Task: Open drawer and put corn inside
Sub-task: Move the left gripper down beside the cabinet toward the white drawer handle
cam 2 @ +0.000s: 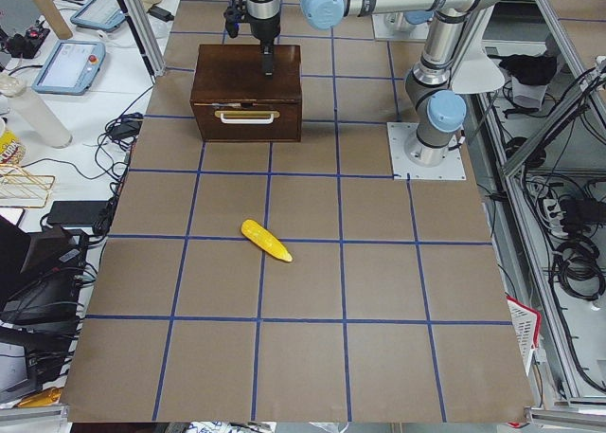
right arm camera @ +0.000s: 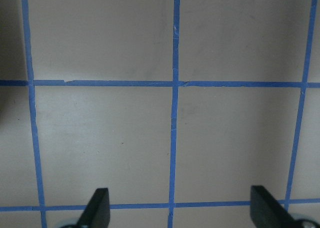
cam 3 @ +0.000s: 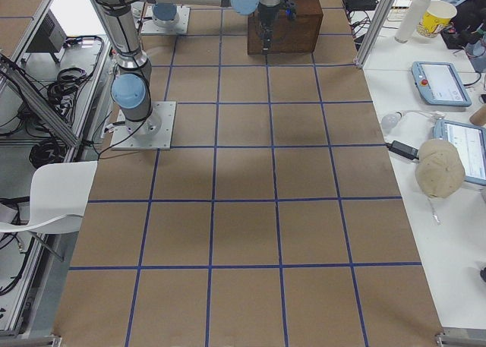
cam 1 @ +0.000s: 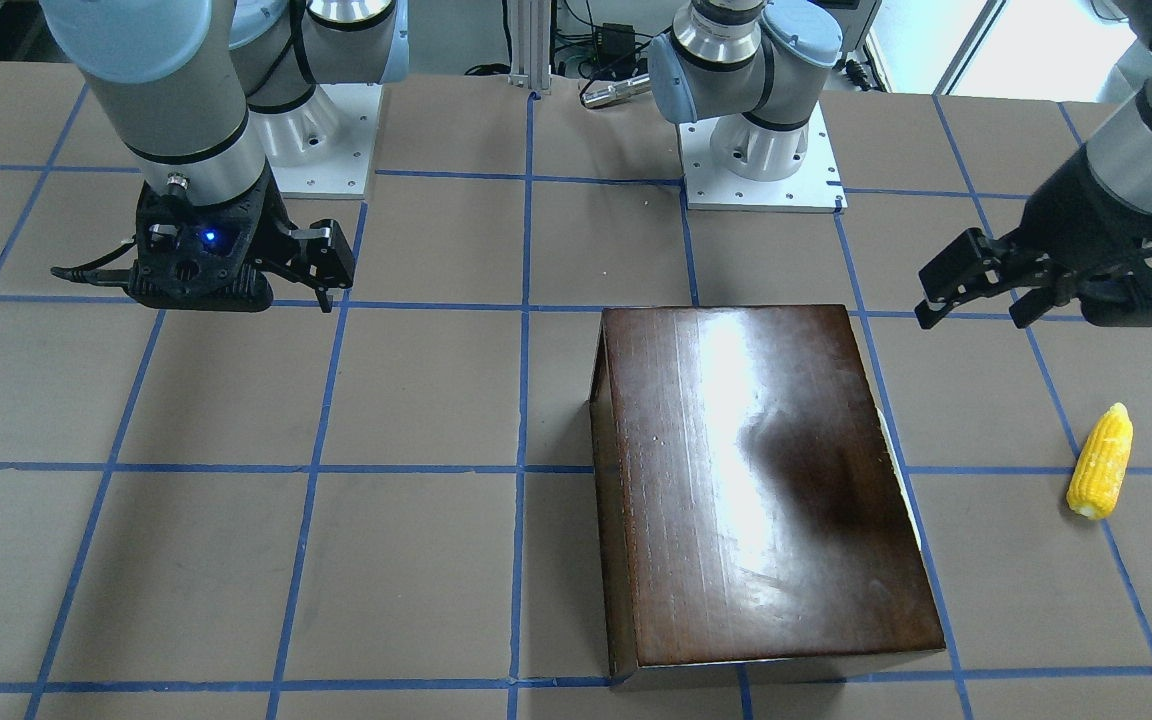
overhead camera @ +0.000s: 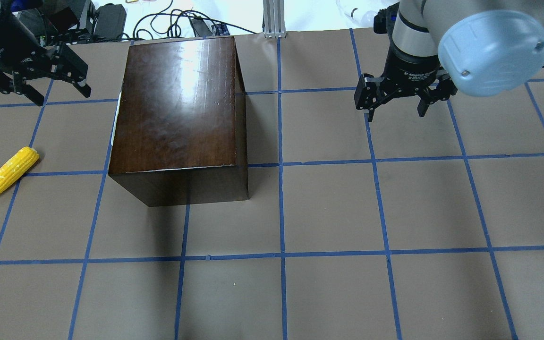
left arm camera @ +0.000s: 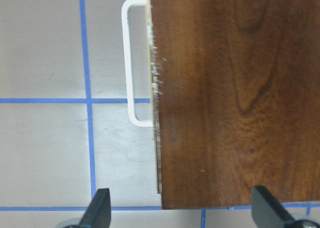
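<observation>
The glossy dark-brown box (overhead camera: 177, 104) stands on the table; its drawer (cam 2: 246, 122) is closed, with a pale handle (left arm camera: 129, 63) on its front. The front faces the robot's left. The yellow corn (overhead camera: 7, 174) lies on the table to the left of the box, apart from it; it also shows in the front-facing view (cam 1: 1101, 462). My left gripper (overhead camera: 63, 94) is open and empty, held above the table by the box's front far corner; its wrist view looks down on the handle. My right gripper (overhead camera: 395, 115) is open and empty above bare table, right of the box.
The table (overhead camera: 328, 212) is brown with a blue tape grid. The two arm bases (cam 1: 761, 150) stand at the robot's edge. Cables and an aluminium post (overhead camera: 272, 19) lie beyond the far edge. Side benches hold tablets (cam 3: 437, 81) and cups.
</observation>
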Available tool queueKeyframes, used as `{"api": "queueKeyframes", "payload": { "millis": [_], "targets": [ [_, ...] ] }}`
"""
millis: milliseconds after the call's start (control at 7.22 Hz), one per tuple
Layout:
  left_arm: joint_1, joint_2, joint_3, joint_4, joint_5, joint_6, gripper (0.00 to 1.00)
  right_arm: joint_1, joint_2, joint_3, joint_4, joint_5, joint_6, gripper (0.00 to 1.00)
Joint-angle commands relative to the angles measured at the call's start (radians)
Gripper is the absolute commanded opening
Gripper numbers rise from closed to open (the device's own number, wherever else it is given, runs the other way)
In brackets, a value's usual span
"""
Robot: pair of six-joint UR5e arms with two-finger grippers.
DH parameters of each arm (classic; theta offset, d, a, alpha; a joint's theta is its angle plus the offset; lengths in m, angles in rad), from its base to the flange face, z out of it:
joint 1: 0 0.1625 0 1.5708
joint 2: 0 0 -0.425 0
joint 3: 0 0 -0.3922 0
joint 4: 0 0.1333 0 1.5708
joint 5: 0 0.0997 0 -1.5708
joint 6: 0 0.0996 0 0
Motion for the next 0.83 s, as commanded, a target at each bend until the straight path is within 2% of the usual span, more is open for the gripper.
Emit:
{"api": "queueKeyframes", "payload": {
  "millis": [0,139,693],
  "targets": [
    [0.109,-0.045,-0.007,0.006,-0.072,0.129,1.0,0.0,0.0,0.0,-0.001,0.0,0.0,1.0],
    [0.123,-0.079,-0.012,0.019,-0.072,0.213,1.0,0.0,0.0,0.0,0.001,0.0,0.0,1.0],
    [0.127,-0.205,-0.015,0.135,-0.078,0.332,1.0,0.0,0.0,0.0,0.001,0.0,0.0,1.0]
  ]
}}
